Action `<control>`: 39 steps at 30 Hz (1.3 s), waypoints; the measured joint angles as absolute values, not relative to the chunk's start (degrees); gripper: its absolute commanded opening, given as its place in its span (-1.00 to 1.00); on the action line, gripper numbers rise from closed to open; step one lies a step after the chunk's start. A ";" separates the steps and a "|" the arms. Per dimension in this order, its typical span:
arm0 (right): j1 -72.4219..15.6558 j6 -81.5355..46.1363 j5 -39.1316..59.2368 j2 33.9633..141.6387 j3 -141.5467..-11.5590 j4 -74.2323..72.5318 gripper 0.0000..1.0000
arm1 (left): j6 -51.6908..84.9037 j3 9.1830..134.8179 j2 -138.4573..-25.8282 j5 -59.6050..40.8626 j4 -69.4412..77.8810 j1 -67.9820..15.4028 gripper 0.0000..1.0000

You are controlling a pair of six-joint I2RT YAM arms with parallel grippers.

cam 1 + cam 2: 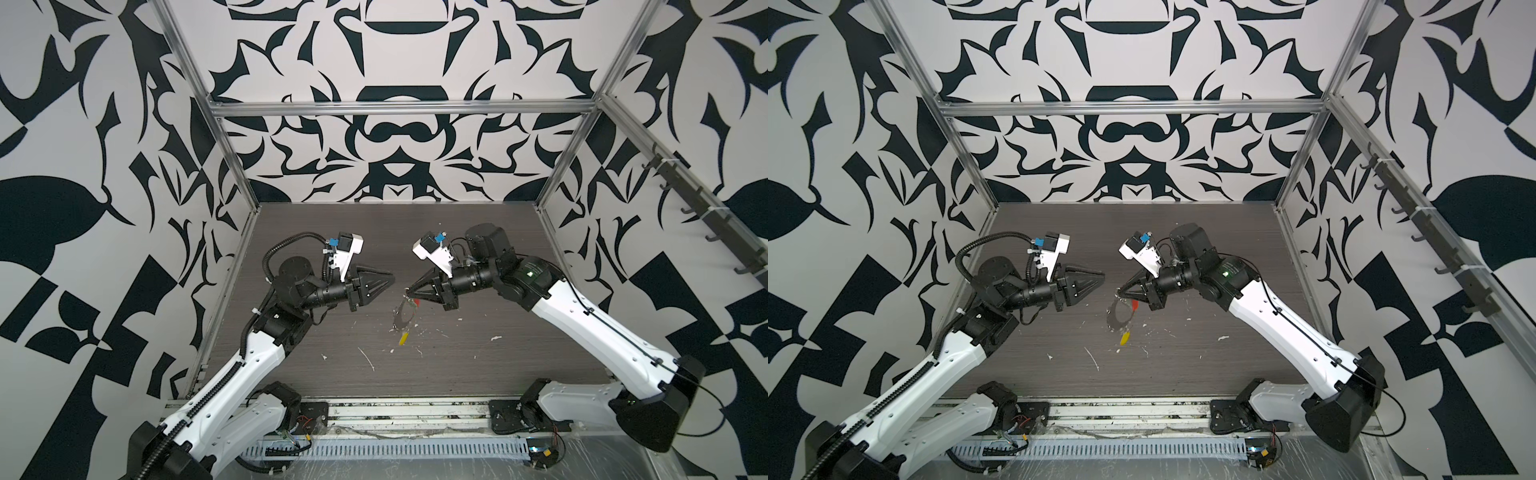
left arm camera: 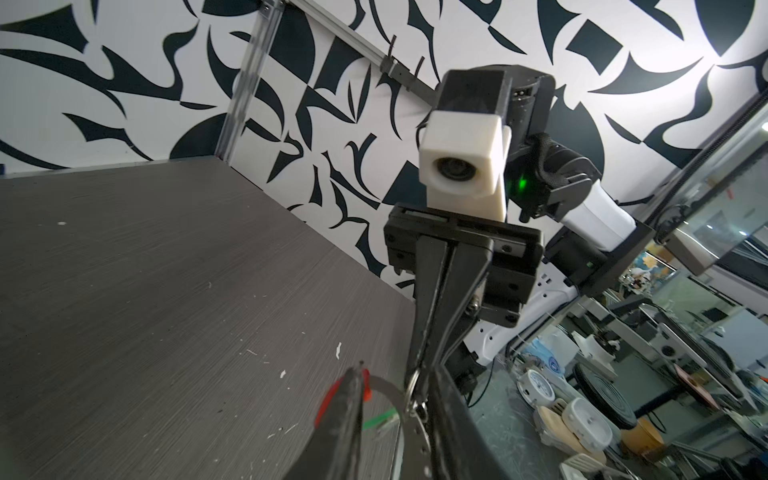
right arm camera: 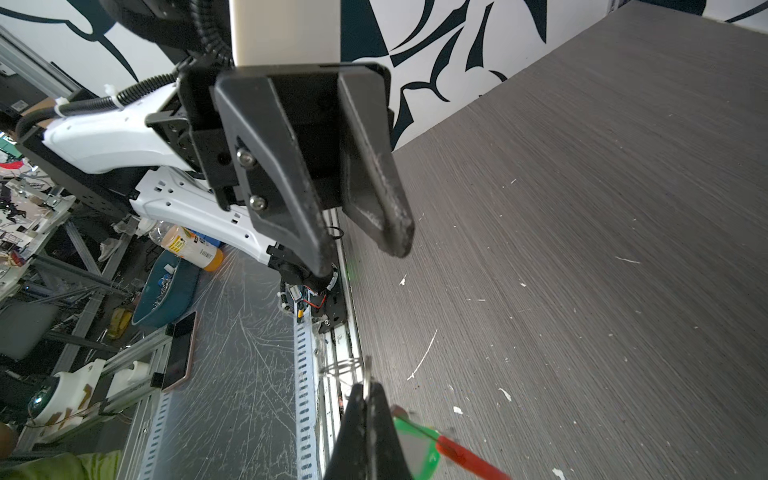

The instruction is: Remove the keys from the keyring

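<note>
Empty and partly spread, the left gripper [image 3: 360, 257] hovers with its tips aimed rightward at the keyring [image 1: 400, 312], which hangs just beyond and below them. This arm therefore looks the one placed to pull the keys. The keyring's long axis runs from its pinched top down toward the front edge of the table [image 1: 498, 257]; the yellow key [image 1: 403, 337] dangles from the low end and points the same way, while the green key [image 2: 379, 419] and red key [image 1: 417, 300] sit near the top. Furthest right, the right gripper [image 1: 409, 290] is clamped tight on the hoop's upper edge.
</note>
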State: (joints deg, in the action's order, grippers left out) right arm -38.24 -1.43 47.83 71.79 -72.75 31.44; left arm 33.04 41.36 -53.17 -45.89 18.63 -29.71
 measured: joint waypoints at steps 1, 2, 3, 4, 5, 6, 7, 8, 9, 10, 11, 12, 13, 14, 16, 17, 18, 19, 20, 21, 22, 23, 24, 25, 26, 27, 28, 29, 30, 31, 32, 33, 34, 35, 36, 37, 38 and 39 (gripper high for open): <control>-38.24 -1.28 47.88 71.88 -72.93 31.77 -1.00 | 33.06 41.39 -53.39 -46.54 18.61 -29.85 -0.45; -38.24 -1.21 47.97 71.96 -73.14 31.99 -1.00 | 33.04 41.47 -53.67 -47.03 18.46 -30.11 -0.51; -38.24 -1.10 48.01 71.96 -73.19 31.99 -1.00 | 32.71 41.76 -53.98 -47.44 18.00 -30.46 -0.55; -38.22 -1.04 48.03 71.96 -73.23 32.03 -1.00 | 32.49 42.04 -54.22 -47.59 17.54 -30.83 -0.55; -38.22 -0.99 48.05 71.96 -73.25 32.01 -1.00 | 31.88 42.35 -54.48 -47.68 16.88 -31.44 -0.56; -38.22 -0.99 48.05 71.96 -73.30 32.05 -1.00 | 31.14 42.83 -54.65 -47.68 15.81 -32.27 -0.55; -38.22 -0.97 48.05 71.99 -73.36 32.12 -1.00 | 30.33 43.18 -54.76 -47.66 14.92 -32.95 -0.53; -38.22 -0.97 48.05 71.99 -73.47 32.16 -1.00 | 29.58 43.51 -54.83 -47.64 14.06 -33.58 -0.52; -38.22 -0.97 48.07 71.99 -73.56 32.16 -1.00 | 28.88 43.72 -54.83 -47.62 13.34 -34.11 -0.51; -38.22 -0.97 48.14 71.99 -73.71 32.18 -1.00 | 28.45 43.88 -54.83 -47.64 12.73 -34.52 -0.51; -38.22 -0.99 48.21 71.99 -73.78 32.14 -1.00 | 28.08 43.94 -54.83 -47.64 12.34 -34.72 -0.54; -38.22 -0.99 48.25 71.99 -73.87 32.12 -1.00 | 27.62 43.99 -54.83 -47.59 11.84 -34.87 -0.56; -38.22 -0.99 48.27 71.99 -73.87 32.12 -1.00 | 27.40 43.99 -54.83 -47.62 11.44 -34.89 -0.57; -38.24 -1.02 48.27 71.99 -73.87 32.12 -1.00 | 27.00 43.99 -54.83 -47.57 11.05 -34.98 -0.57; -38.22 -1.04 48.25 71.99 -73.87 32.12 -1.00 | 26.41 44.03 -54.83 -47.40 10.41 -35.33 -0.58; -38.22 -1.04 48.27 71.99 -73.87 32.10 -1.00 | 26.06 44.03 -54.83 -47.33 10.13 -35.48 -0.58; -38.22 -1.06 48.27 71.99 -73.87 32.08 -1.00 | 25.74 44.03 -54.83 -47.18 9.76 -35.70 -0.60; -38.22 -1.06 48.29 71.99 -73.87 32.08 -1.00 | 25.50 44.05 -54.85 -47.00 9.39 -35.90 -0.63; -38.22 -1.08 48.29 71.99 -73.87 32.08 -1.00 | 25.32 44.05 -54.87 -46.81 8.95 -36.07 -0.64; -38.22 -1.08 48.31 71.99 -73.87 32.05 -1.00 | 25.08 44.05 -54.89 -46.61 8.67 -36.18 -0.64; -38.22 -1.10 48.38 71.99 -73.87 32.01 -1.00 | 24.84 44.05 -54.89 -46.39 8.32 -36.36 -0.64; -38.24 -1.13 48.45 71.99 -73.87 31.97 -1.00 | 24.73 44.05 -54.89 -46.26 8.16 -36.40 -0.62; -38.22 -1.19 48.47 71.99 -73.87 31.97 -1.00 | 24.53 44.05 -54.89 -46.17 8.01 -36.40 -0.57; -38.22 -1.23 48.45 71.99 -73.87 31.94 -1.00 | 24.34 44.07 -54.87 -46.02 7.84 -36.47 -0.51; -38.22 -1.26 48.40 71.99 -73.87 31.94 -1.00 | 24.14 44.12 -54.83 -45.80 7.75 -36.53 -0.46; -38.15 -1.28 48.31 71.99 -73.87 31.92 -1.00 | 24.10 44.14 -54.68 -45.41 7.66 -36.62 -0.41; -38.06 -1.28 48.25 71.99 -73.87 31.94 -1.00 | 23.94 44.14 -54.39 -44.93 7.62 -36.71 -0.37; -38.00 -1.28 48.25 71.99 -73.87 31.94 -1.00 | 23.79 44.16 -54.00 -44.40 7.49 -36.77 -0.36; -37.95 -1.28 48.25 71.99 -73.87 31.92 -1.00 | 23.70 44.16 -53.30 -43.51 7.33 -36.77 -0.35; -37.95 -1.26 48.31 71.99 -73.87 31.97 -1.00 | 23.44 44.16 -52.56 -42.52 7.07 -36.77 -0.31; -37.95 -1.26 48.40 71.96 -73.87 31.97 -1.00 | 22.98 44.18 -51.79 -41.45 6.72 -36.75 -0.29; -37.98 -1.26 48.49 71.92 -73.87 31.99 -1.00 | 22.39 44.25 -50.89 -40.38 6.22 -36.77 -0.29; -37.98 -1.26 48.62 71.88 -73.87 31.97 -1.00 | 21.98 44.25 -50.15 -39.46 6.09 -36.75 -0.29; -37.98 -1.26 48.73 71.81 -73.84 31.99 -1.00 | 21.63 44.27 -49.74 -38.87 6.09 -36.75 -0.29; -37.98 -1.26 48.86 71.70 -73.80 31.97 -1.00 | 21.34 44.36 -49.52 -38.50 6.09 -36.75 -0.32; -37.98 -1.26 49.04 71.57 -73.78 31.97 -1.00 | 21.21 44.53 -49.65 -38.37 6.09 -36.75 -0.34; -37.98 -1.26 49.12 71.50 -73.78 31.94 -1.00 | 21.19 44.82 -50.00 -38.39 6.09 -36.75 -0.36; -37.98 -1.28 49.15 71.44 -73.78 31.94 -1.00 | 21.26 45.19 -50.83 -38.57 6.15 -36.77 -0.38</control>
State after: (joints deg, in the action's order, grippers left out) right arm -37.98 -1.28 49.15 71.44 -73.78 31.94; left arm 21.26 45.19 -50.83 -38.57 6.15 -36.77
